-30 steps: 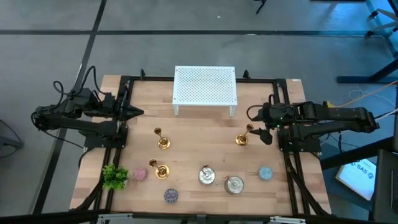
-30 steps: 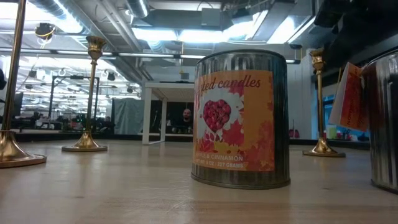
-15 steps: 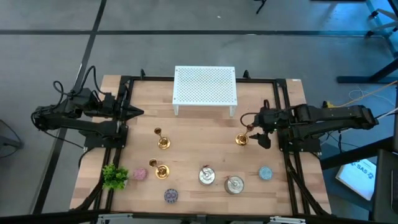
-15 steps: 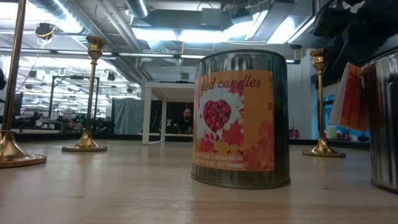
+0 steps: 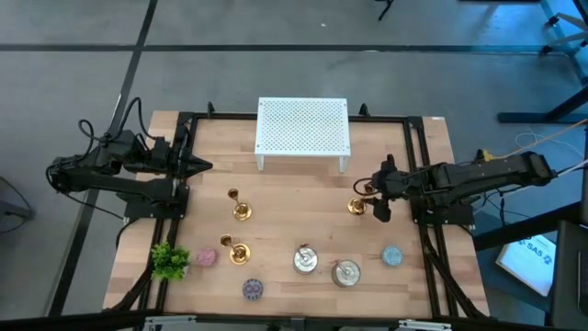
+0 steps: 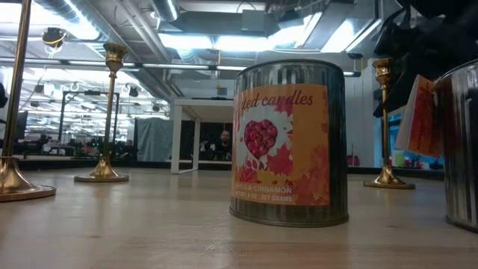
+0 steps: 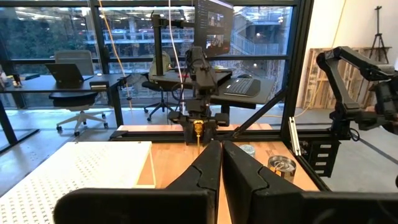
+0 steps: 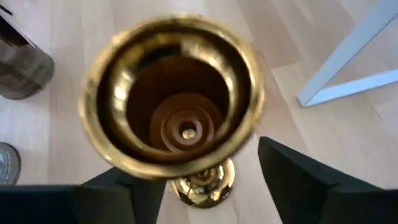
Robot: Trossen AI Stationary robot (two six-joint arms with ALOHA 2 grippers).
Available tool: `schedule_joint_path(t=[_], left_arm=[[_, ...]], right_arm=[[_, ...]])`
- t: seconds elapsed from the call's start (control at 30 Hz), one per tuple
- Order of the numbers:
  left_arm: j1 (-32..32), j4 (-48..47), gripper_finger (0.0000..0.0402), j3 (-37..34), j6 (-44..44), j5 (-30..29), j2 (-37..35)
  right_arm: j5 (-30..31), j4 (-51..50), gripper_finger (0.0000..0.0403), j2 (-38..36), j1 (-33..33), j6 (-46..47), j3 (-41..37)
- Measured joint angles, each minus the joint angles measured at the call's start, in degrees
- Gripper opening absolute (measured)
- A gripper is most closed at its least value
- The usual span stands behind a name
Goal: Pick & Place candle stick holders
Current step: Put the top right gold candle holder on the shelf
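1. High view: the right gripper (image 5: pixel 377 197) sits over the right side of the counter (image 5: pixel 303 198), its jaws standing apart on either side of the top of the right-hand candle stick holder (image 5: pixel 357 204), not closed on it.
2. Right wrist view: the cup of that right-hand candle stick holder (image 8: pixel 174 99) fills the frame between the two dark fingers (image 8: pixel 305 180), with its round base standing on the wood below; I cannot tell whether either finger touches it.
3. The left gripper (image 5: pixel 200 166) waits at the left edge of the counter, its jaws pressed together on nothing, as the left wrist view shows (image 7: pixel 216 163).
4. Two more brass holders stand on the left half: the rear candle stick holder (image 5: pixel 240 208) near the middle and the front candle stick holder (image 5: pixel 237 250) nearer the front edge, well apart from the right gripper.
5. A white perforated rack (image 5: pixel 303 129) stands at the back of the counter.
6. Two silver tins (image 5: pixel 306 259) sit near the front, with a pale blue candle (image 5: pixel 392 256) to their right, a pink candle (image 5: pixel 206 256) and a green plant (image 5: pixel 169 262) at front left.
7. Low view: a labelled tin (image 6: pixel 290 142) stands in the foreground, with the right-hand holder (image 6: pixel 385 119) upright behind it, beside the dark arm.
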Motion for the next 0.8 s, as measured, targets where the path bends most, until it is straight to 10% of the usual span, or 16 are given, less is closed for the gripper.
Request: schedule_joint_path(t=[0.47,0.8], left_arm=[[0.0,0.0,0.001,0.0,0.0,0.0,0.0],[0.0,0.0,0.0009,0.0,0.0,0.0,0.0]], right_arm=[[-0.3,1.0,0.0076,0.0,0.4,0.0,0.0],[0.0,3.8,0.0031,-0.1,0.4,-0.3,0.0]])
